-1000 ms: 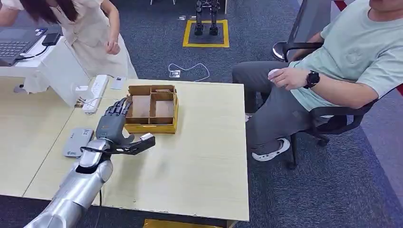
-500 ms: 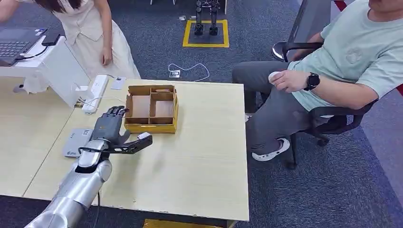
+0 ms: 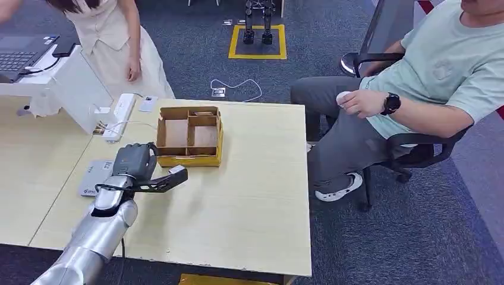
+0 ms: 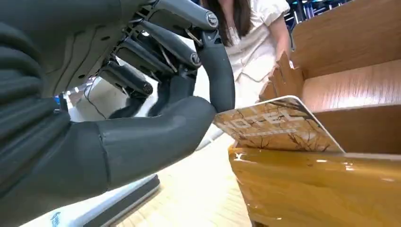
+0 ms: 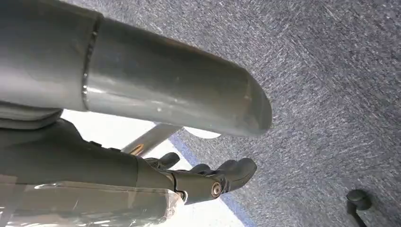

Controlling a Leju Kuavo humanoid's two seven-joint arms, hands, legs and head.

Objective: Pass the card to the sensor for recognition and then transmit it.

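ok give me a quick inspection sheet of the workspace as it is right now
Surface: light wooden table, chipped along the near edge.
Job's things: card pinched in the left hand beside the wooden divided box; grey sensor flat on the table beside that hand.
Clutter: white power strip and a small white item at the far edge.
Hands: left holds the card; right hand hangs over the carpet, wide open, nothing in them.
Cables: white cable on the carpet.
Surroundings: a standing person, a seated person, a laptop.
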